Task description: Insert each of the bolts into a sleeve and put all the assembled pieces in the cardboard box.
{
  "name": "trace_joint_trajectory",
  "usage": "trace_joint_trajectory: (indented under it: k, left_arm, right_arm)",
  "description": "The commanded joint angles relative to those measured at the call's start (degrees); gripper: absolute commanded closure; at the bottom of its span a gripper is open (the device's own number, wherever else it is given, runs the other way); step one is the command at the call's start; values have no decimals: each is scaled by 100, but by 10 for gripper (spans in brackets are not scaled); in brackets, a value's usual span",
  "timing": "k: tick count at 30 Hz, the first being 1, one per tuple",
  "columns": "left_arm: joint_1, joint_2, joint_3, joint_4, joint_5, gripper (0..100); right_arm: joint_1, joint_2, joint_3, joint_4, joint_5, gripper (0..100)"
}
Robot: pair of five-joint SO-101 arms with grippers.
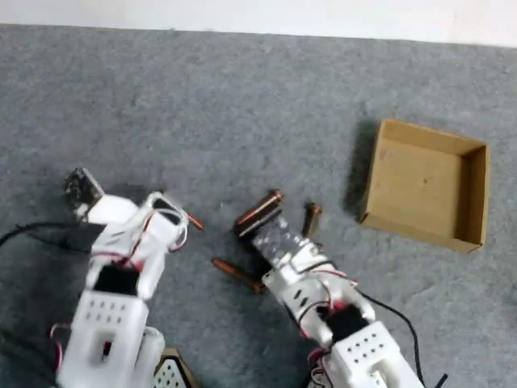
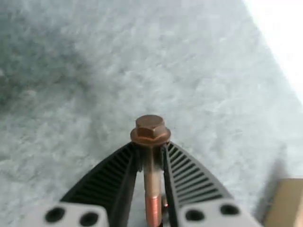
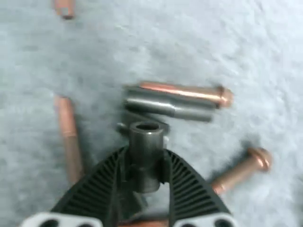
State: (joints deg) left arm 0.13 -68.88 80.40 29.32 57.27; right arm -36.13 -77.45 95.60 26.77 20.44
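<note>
left gripper: clamped on a copper hex-head bolt, well away from the cardboard box. right gripper: closed round a dark sleeve, nearer the box. second sleeve: lying against a loose bolt. round-head bolt: between right gripper and box. all on grey carpet.

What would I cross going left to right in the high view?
From the left: left gripper shut on a bolt → right gripper holding a sleeve → loose bolt → cardboard box.
</note>
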Motion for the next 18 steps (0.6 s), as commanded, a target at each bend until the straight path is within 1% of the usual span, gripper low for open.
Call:
trace_joint_trajectory:
  k: [1, 5, 7, 10, 13, 18]
  left_arm:
    - [136, -1648, 374, -132, -44, 996]
    - [145, -3327, 1130, -132, -44, 996]
    - [154, -3785, 1367, -149, -44, 996]
    - [338, -3389, 1314, -149, -44, 996]
    - [593, -3398, 1244, -132, -44, 996]
    - [611, -3538, 1200, -123, -44, 996]
  right_arm:
    - [-251, -734, 198, -119, 44, 994]
    - [-277, -1226, 391, -119, 53, 994]
    - [-277, -1367, 470, -119, 53, 994]
    - [-391, -1437, 488, -119, 53, 994]
    - [-681, -1437, 479, -119, 53, 994]
    - [-778, -1455, 479, -110, 53, 994]
